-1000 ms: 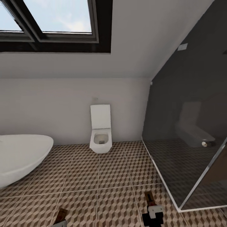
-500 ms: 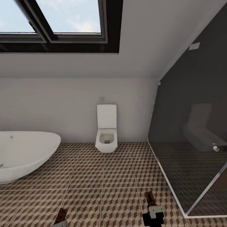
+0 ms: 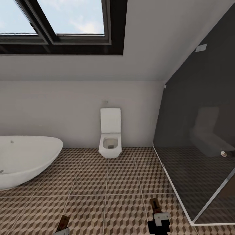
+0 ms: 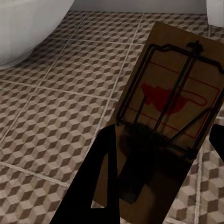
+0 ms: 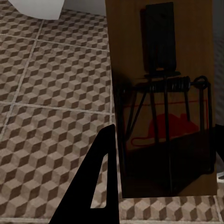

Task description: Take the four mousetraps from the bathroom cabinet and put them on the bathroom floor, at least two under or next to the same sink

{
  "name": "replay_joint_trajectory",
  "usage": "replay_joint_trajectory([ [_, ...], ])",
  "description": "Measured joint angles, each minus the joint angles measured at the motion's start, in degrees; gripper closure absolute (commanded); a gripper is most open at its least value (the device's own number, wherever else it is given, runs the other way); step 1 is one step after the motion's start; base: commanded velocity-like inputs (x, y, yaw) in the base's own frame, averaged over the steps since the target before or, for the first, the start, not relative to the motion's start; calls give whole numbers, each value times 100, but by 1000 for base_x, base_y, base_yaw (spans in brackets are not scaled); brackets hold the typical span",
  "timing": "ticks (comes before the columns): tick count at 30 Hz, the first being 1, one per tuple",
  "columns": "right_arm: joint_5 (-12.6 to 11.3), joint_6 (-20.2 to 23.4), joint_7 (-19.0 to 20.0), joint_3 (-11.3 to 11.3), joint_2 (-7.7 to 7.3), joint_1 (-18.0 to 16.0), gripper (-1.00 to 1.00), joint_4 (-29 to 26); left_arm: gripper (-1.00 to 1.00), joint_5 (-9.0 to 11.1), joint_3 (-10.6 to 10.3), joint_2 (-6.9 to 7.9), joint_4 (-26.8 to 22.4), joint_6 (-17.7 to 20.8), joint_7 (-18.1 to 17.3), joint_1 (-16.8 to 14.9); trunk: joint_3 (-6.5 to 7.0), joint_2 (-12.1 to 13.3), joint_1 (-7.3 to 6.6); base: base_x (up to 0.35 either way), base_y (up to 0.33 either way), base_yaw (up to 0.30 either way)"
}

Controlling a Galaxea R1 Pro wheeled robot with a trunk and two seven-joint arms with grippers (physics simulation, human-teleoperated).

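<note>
Each of my grippers holds one mousetrap above the cube-patterned bathroom floor (image 3: 107, 182). My left gripper (image 3: 63, 227) is shut on a brown wooden mousetrap (image 4: 170, 100) with dark wire and a red mark. That trap pokes up at the head view's lower edge (image 3: 63, 222). My right gripper (image 3: 157, 218) is shut on a second mousetrap (image 5: 163, 93), which juts forward over the tiles (image 3: 154, 205). One dark finger (image 4: 105, 186) of the left gripper and one finger (image 5: 105, 177) of the right flank the traps. The cabinet and the sink are out of view.
A big oval white tub (image 3: 26, 160) stands at the left. A white toilet (image 3: 110, 138) hangs on the far wall ahead. A dark glass shower enclosure (image 3: 199, 147) with a pale base rim closes off the right side. Skylight windows (image 3: 65, 19) sit in the sloped ceiling.
The camera has turned left, so the toilet, tub and shower glass have shifted right in the picture; it has held still over the last half second. Both grippers keep their traps.
</note>
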Motion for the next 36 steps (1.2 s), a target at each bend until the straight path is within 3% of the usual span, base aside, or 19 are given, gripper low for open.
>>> replay_joint_trajectory([
  [5, 16, 16, -16, 4, 34, 0, 100, -54, 100, 8, 4, 7, -9, 48, 8, 3, 0, 0, 0, 0, 0, 0],
  [7, 20, 35, -51, 0, 35, 0, 100, -82, 100, 7, 21, 24, -25, 391, 13, 5, 0, 0, 0, 0, 0, 0],
  [9, 27, 135, -166, -2, 41, -9, 100, -123, 100, -34, 47, 124, -214, 1333, 31, -2, 0, 0, 0, 0, 0, 0],
  [11, 44, 404, -367, 6, 45, -43, 100, -265, 100, -87, 39, 283, -785, 2550, 35, -17, 1, 0, 0, 0, 0, 0],
  [12, 47, 507, -428, 5, 45, -59, 100, -340, 100, -95, 48, 352, -997, 2870, 39, -22, 1, 0, 0, 0, 0, 0],
  [15, 93, 1282, -860, 15, 9, -219, 100, -1097, 100, -152, 54, 851, -2569, 4448, 47, -46, 3, 0, 0, 0, 0, 0],
  [17, 100, 1707, -1113, 4, -26, -333, 100, -1520, 100, -137, 91, 1103, -3348, 4992, 65, -61, 3, 0, 0, 0, 0, 0],
  [19, 100, 2121, -1328, -4, -48, -493, 100, -1869, 100, -144, 276, 1295, -3981, 5541, 192, -153, 2, 1, 0, 0, 0, 0],
  [21, 114, 2735, -1500, -6, -59, -866, 100, -2222, 100, -189, 909, 1431, -4653, 6518, 502, -589, 4, 1, 0, 0, 0, 0],
  [24, 106, 3262, -1547, -16, -53, -1324, 100, -2366, 100, -314, 1409, 1472, -4991, 7408, 658, -1025, 4, 1, 0, 0, 0, 0],
  [26, 73, 3664, -1552, -25, -46, -1723, 100, -2409, 100, -518, 1570, 1484, -5147, 7758, 714, -1414, 4, 2, 0, 0, 0, 0],
  [30, 30, 4297, -1539, -94, -41, -2290, 100, -2435, 100, -862, 1665, 1481, -5240, 8086, 750, -1901, 2, 1, -1, 0, 0, 0],
  [32, 26, 4677, -1462, -248, -36, -2605, 100, -2442, 100, -1016, 1690, 1449, -5242, 8379, 768, -2131, 2, 0, -1, 0, 0, 0],
  [34, 32, 5039, -1100, -528, -36, -2873, 100, -2448, 100, -1140, 1739, 1425, -5239, 8538, 777, -2301, 3, 1, -1, 0, 0, 0],
  [36, 32, 5185, -644, -687, -37, -2965, 100, -2445, 100, -1178, 1783, 1409, -5224, 8356, 774, -2355, 1, 2, -1, 0, 0, 0],
])
